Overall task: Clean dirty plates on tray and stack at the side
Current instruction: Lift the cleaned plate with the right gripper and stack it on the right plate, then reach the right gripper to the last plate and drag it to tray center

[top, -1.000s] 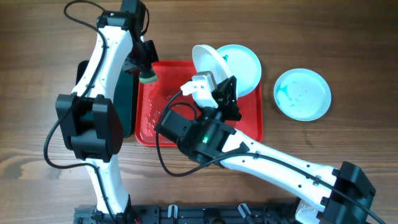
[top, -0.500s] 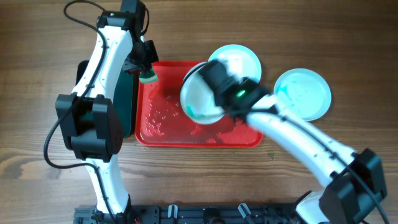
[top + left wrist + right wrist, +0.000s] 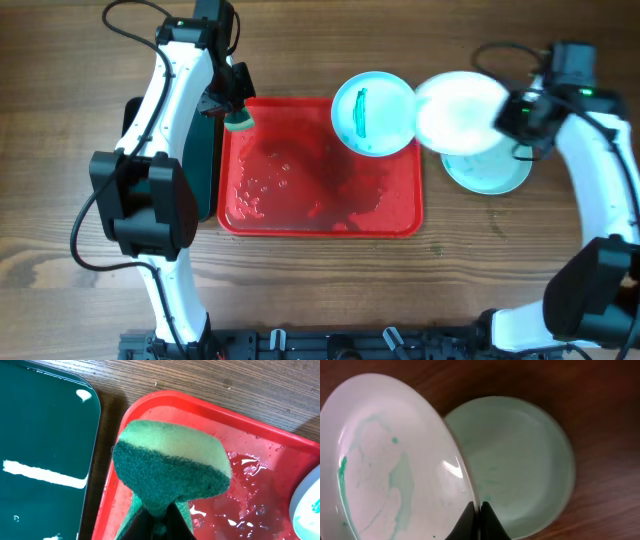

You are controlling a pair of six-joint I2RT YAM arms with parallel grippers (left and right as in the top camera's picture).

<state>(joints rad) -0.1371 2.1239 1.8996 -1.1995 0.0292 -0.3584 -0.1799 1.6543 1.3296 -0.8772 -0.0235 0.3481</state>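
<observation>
a plate (image 3: 458, 110) is gripped by its rim in the right end effector (image 3: 480, 510) above the side plate (image 3: 490, 176), for stacking; a sponge (image 3: 170, 462) is clamped in the left end effector (image 3: 159, 522) over the tray (image 3: 300, 195) corner.

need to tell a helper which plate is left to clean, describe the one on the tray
Find the red tray mid-table; the plate sits at its far right corner, partly over the rim. Unlike the lifted plate and the table plate to its right, it is on the tray and bears one bold teal streak.
</observation>
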